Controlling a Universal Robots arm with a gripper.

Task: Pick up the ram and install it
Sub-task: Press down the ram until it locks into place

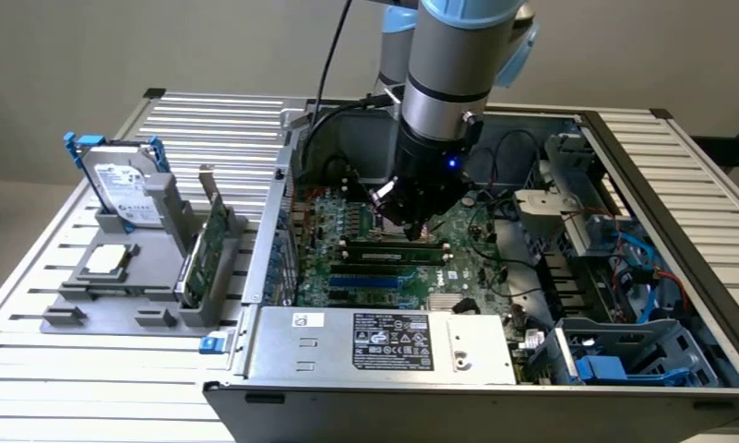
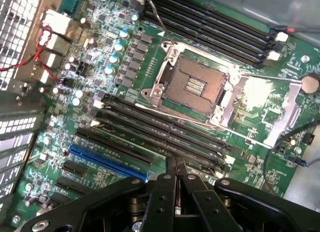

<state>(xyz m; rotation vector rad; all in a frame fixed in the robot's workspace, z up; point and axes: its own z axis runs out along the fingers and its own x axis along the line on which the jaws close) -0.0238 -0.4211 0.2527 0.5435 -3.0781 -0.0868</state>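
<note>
My gripper (image 1: 409, 221) hangs inside the open computer case (image 1: 664, 212), low over the motherboard (image 1: 474, 268). Its two black fingers (image 2: 172, 168) are pressed together, shut, with nothing visible between them. They point at the near row of black memory slots (image 2: 160, 127), beside the bare processor socket (image 2: 195, 84). A long narrow dark stick with a green edge, apparently the ram (image 1: 391, 249), runs along those slots just under the fingertips in the exterior view. Whether it sits fully in its slot I cannot tell. In the wrist view the fingers leave most of that spot in view.
A grey holder (image 1: 99, 309) at the exterior view's left carries a silver hard drive with blue rails (image 1: 123, 185) and a green expansion card (image 1: 209, 254). The power supply (image 1: 382, 337) fills the case front. A blue slot (image 2: 107, 162) and cables (image 1: 640, 258) lie nearby.
</note>
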